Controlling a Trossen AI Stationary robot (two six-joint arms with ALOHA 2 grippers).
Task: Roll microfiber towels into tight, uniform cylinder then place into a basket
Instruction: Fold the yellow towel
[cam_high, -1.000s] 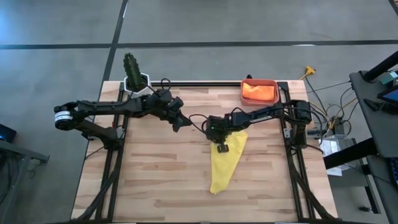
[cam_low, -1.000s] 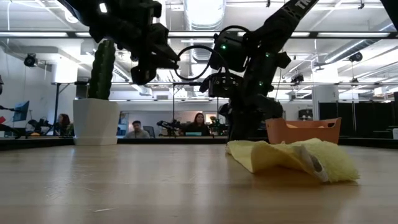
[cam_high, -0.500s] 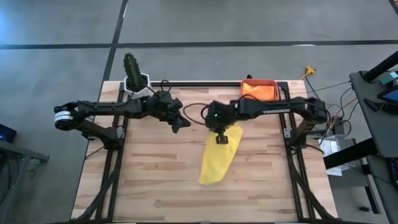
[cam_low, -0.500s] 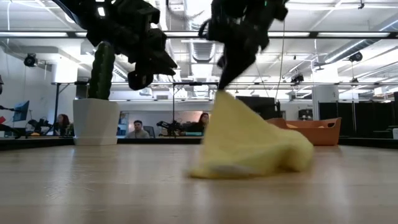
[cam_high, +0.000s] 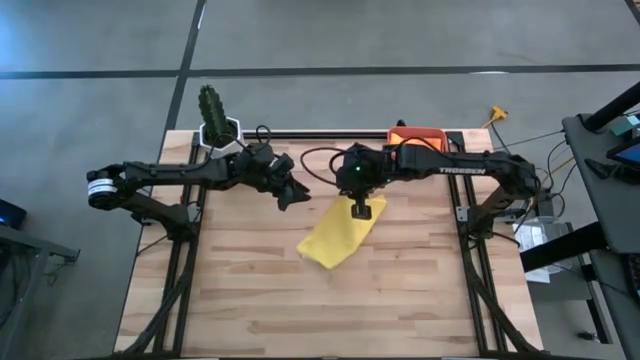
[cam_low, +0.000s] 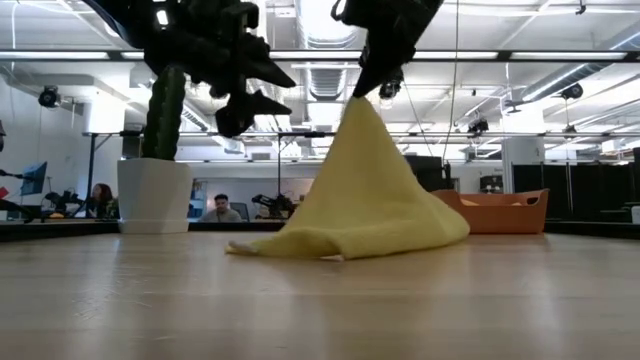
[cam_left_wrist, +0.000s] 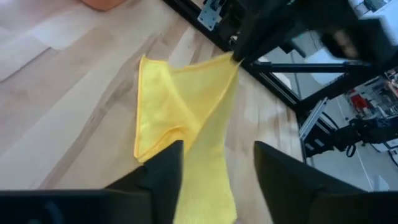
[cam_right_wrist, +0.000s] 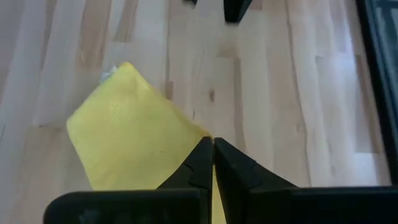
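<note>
Two fingers pressed tight together, and that's the right gripper (cam_right_wrist: 213, 163) pinching one corner of the yellow towel (cam_high: 338, 236) and holding it up off the table (cam_high: 250, 300)! From overhead, the right gripper (cam_high: 361, 209) sits near the middle of the table toward the back edge, the arm stretched in from the right side. In the low view the cloth hangs from that pinch like a tent, peaked at the top under the gripper (cam_low: 372, 92) and spreading wide where its lower edge drags on the wood. The yellow towel (cam_low: 350, 195) is unrolled, loosely draped with soft folds, a flap curling out along the tabletop at its lower end.

Over to the left gripper (cam_high: 290, 190): it hovers above the table just beside the raised corner, fingers (cam_left_wrist: 163, 169) spread apart with nothing between them, the yellow cloth (cam_left_wrist: 180, 118) lying beyond them on the boards.

At the back right corner sits the salmon-red basket (cam_high: 419, 134), partly hidden under the right arm, with the orange towel (cam_high: 398, 146) showing inside it. The basket (cam_low: 490, 211) stands well behind the yellow cloth. A white pot with a cactus (cam_high: 214, 113) stands at the back left corner.
</note>
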